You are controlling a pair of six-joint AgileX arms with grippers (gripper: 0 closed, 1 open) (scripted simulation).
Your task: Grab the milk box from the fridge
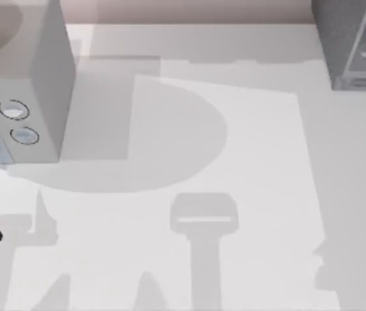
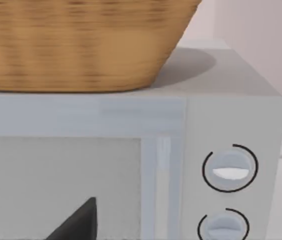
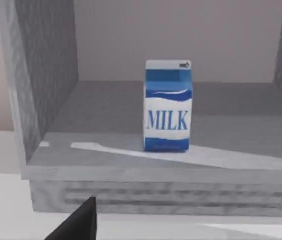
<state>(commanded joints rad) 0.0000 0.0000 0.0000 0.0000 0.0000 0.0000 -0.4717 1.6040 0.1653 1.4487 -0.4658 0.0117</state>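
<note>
Milk box (image 3: 167,106) stands upright inside the open fridge (image 3: 46,100).

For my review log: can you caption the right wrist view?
An upright blue-and-white milk box stands on the floor of the open dark grey fridge, with the right claw's dark fingertip in front, short of it.

The word "MILK" reads in large blue capitals across the white band on the front of the milk box (image 3: 167,106), a blue and white carton standing upright on the floor of the fridge (image 3: 131,170). A small dark mark on the carton's pale top edge is too small to read. No other lettering or numbers can be read.
</note>
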